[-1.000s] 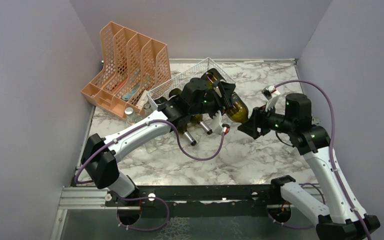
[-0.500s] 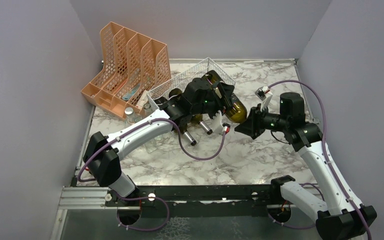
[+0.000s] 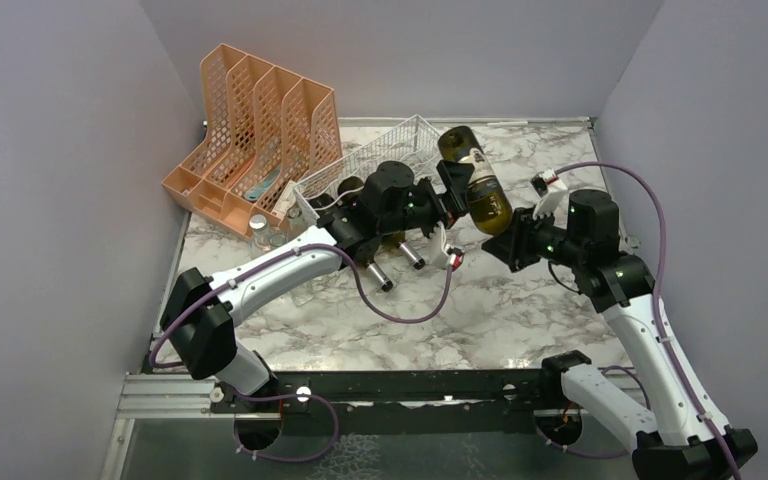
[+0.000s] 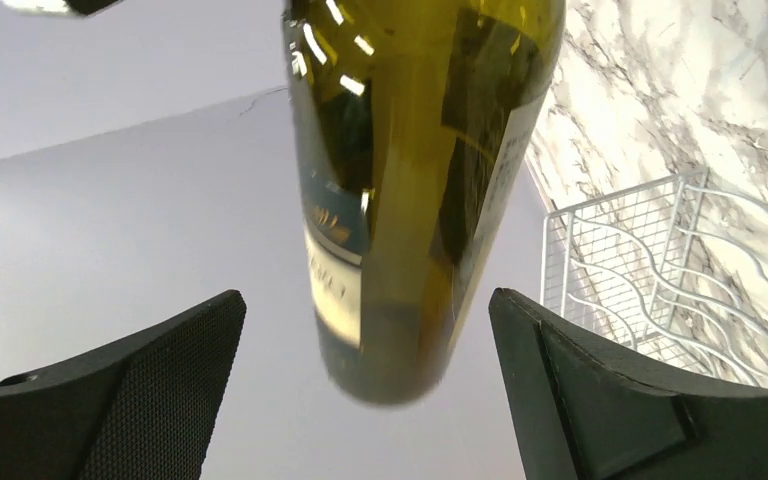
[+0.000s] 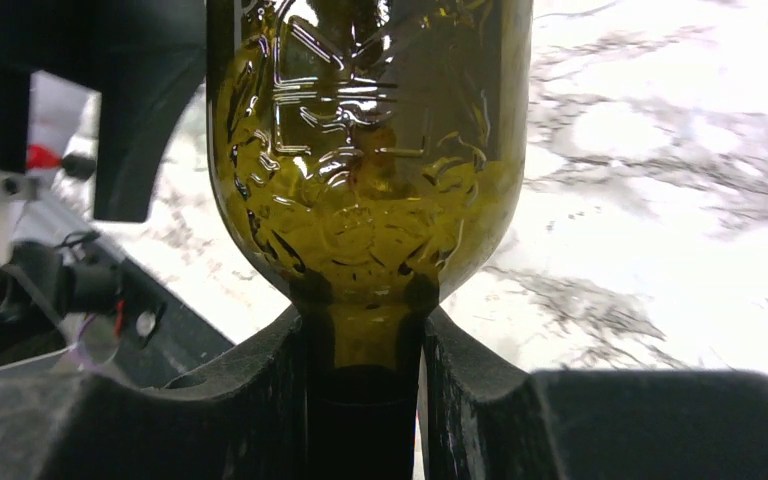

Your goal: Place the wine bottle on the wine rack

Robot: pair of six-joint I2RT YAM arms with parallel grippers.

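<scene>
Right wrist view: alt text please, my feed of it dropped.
The right gripper has its jaws shut on the neck of a green bottle, whose body fills the upper middle. Marble table behind; black parts of the left arm at left.

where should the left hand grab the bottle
On the straight, labelled body of the bottle, closing in from both sides. The right hand clamps the neck, and the left hand is open astride the body.

One wine rack (image 3: 392,139), three wine bottles (image 3: 476,181)
</scene>
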